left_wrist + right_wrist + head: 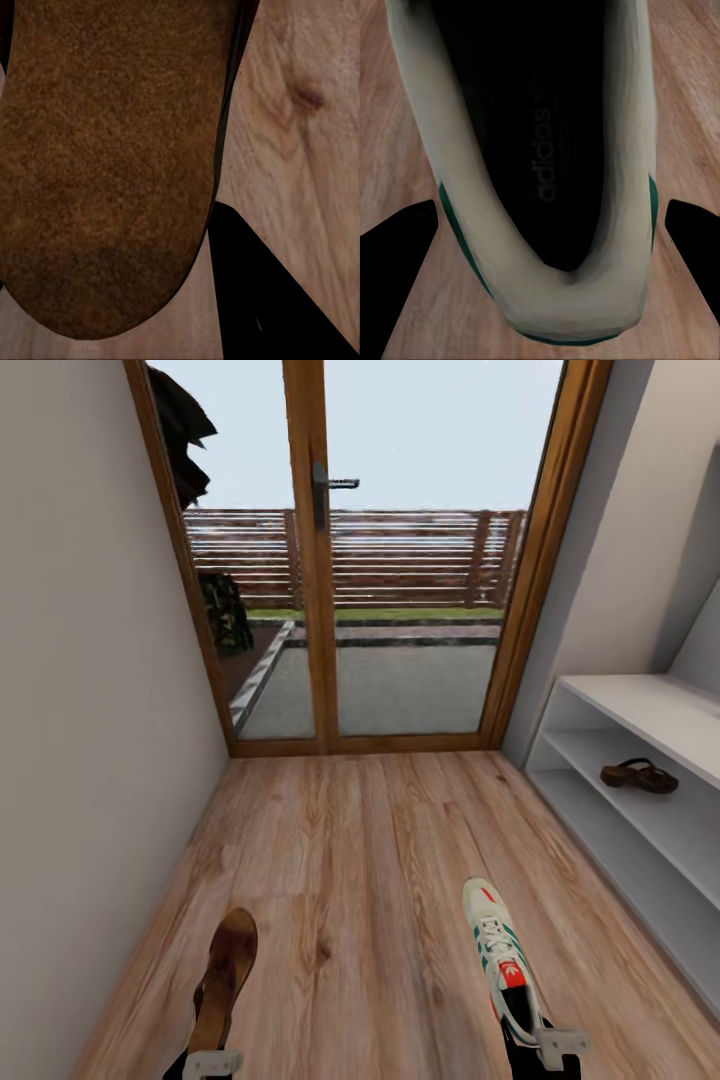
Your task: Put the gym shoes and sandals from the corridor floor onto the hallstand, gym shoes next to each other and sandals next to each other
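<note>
Head view alone shows 1 sandal [640, 775] on the hallstand [640, 710] (lower shelf); right gripper [548, 1048] grasps a gym shoe [500, 950], left gripper [212, 1062] a second sandal [225, 975].

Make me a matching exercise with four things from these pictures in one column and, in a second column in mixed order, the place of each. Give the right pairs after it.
Things:
1. gym shoe
2. sandal in the left gripper
3. second sandal
4. door handle

Places:
A. on a low shelf of the hallstand
B. over the corridor floor, at the right gripper
C. on the wooden door frame
D. over the floor near the left wall

Pairs: 1-B, 2-D, 3-A, 4-C
</note>
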